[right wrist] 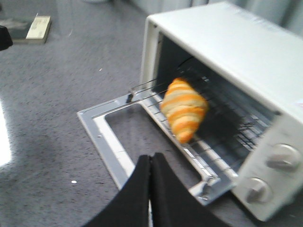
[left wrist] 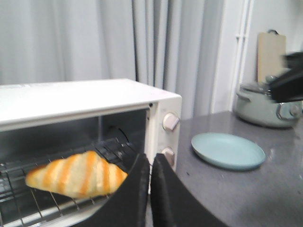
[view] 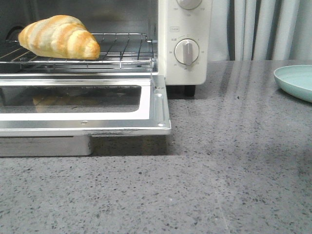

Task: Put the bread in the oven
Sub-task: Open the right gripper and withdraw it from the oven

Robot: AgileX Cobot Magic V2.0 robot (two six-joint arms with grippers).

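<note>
The bread [view: 58, 37], a golden-brown croissant with cream stripes, lies on the wire rack [view: 122, 48] inside the cream-white oven [view: 183, 44]. The oven's glass door [view: 87, 105] hangs open, flat toward the front. The bread also shows in the left wrist view [left wrist: 75, 175] and the right wrist view [right wrist: 183, 108]. My left gripper [left wrist: 150, 158] is shut and empty, in front of the oven's opening beside the knobs. My right gripper [right wrist: 151, 158] is shut and empty, above the counter near the open door's edge. Neither gripper shows in the front view.
A pale green plate [view: 295, 81] sits on the grey speckled counter [view: 219, 170] to the oven's right. A green-grey pot [left wrist: 265, 105] and a wooden board [left wrist: 271, 49] stand farther right. Curtains hang behind. A book [right wrist: 38, 28] lies on the counter's far side.
</note>
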